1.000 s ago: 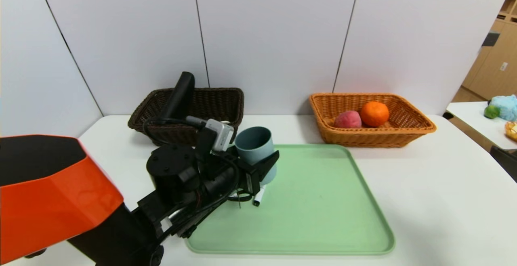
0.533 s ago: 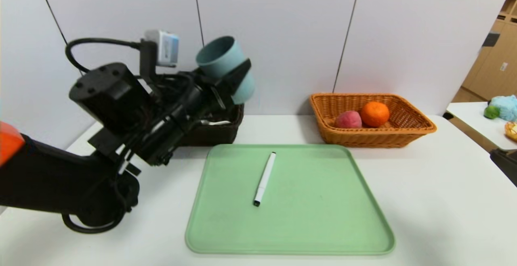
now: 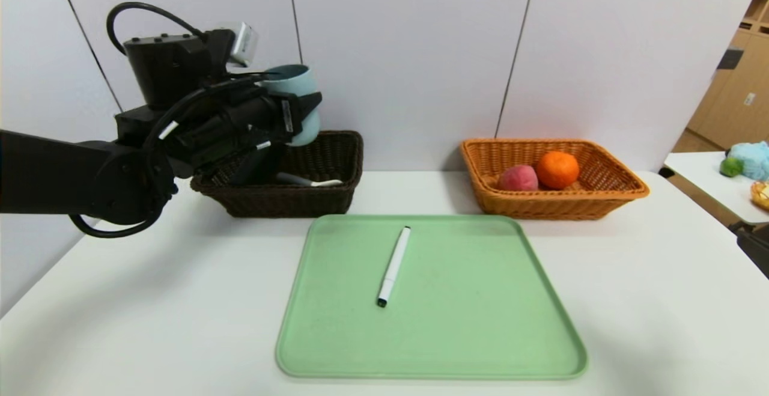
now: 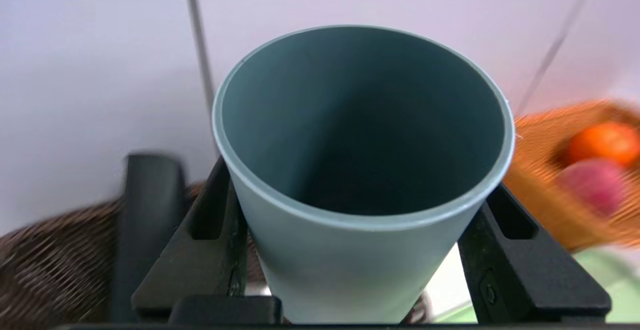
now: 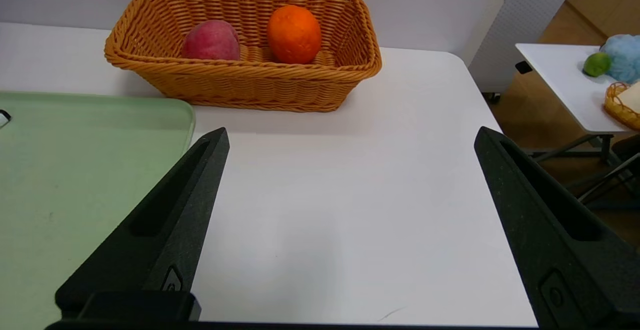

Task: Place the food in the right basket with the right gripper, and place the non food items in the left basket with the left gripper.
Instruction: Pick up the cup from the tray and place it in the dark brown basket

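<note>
The left gripper (image 3: 300, 121) is pinching the blue-grey plastic cup (image 3: 295, 103) across its smooth walls, above the dark brown wicker basket (image 3: 336, 194) at far left; it looks light, stiff and likely slippery. The right gripper (image 5: 350, 220) is idling with jaws spread.

Cup (image 3: 298, 103): I see it blue-grey, upright, clamped in my left gripper (image 3: 303, 118) above the dark basket (image 3: 336, 194).
Marker (image 3: 393, 266): white, black tip, flat on the green tray.
Peeler (image 3: 309, 181): inside the dark basket.
Peach (image 3: 517, 178), orange (image 3: 557, 169): side by side in the tan basket (image 3: 607, 199).
</note>
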Controlling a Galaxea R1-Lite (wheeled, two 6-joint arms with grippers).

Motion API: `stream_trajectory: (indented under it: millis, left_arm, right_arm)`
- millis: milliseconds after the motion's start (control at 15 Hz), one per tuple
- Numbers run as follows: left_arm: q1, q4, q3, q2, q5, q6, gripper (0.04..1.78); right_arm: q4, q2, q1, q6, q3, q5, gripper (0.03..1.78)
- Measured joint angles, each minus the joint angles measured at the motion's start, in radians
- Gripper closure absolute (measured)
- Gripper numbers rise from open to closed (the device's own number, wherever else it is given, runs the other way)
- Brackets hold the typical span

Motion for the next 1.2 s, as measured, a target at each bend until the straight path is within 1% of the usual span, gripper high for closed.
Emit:
stream_trajectory:
  millis: [200,267,333,600,800,933,1133,1200]
  left_arm:
    - [0.020,0.237,-0.105,0.047,0.009,0.036,0.69]
    - [0.024,0.285,-0.135,0.070,0.013,0.037,0.69]
    - [0.026,0.301,-0.161,0.099,0.021,0.038,0.69]
    - [0.026,0.298,-0.271,0.226,0.056,0.039,0.70]
    - [0.028,0.296,-0.306,0.296,0.072,0.040,0.70]
    - [0.028,0.290,-0.328,0.336,0.106,0.044,0.70]
    - [0.028,0.275,-0.348,0.370,0.114,0.044,0.70]
    - [0.028,0.275,-0.350,0.375,0.114,0.045,0.70]
  right_arm:
    - [0.000,-0.007,0.000,0.000,0.005,0.000,0.12]
    - [0.000,-0.008,0.000,0.000,0.007,0.000,0.12]
    - [0.000,-0.010,0.000,0.000,0.007,0.000,0.12]
    - [0.000,-0.014,0.000,0.000,0.008,0.014,0.12]
    - [0.001,-0.014,0.000,0.000,0.017,0.014,0.12]
    - [0.000,-0.014,0.000,0.001,0.020,0.014,0.12]
    - [0.000,-0.014,0.000,0.002,0.029,0.016,0.12]
    - [0.000,-0.014,0.000,0.001,0.031,0.023,0.12]
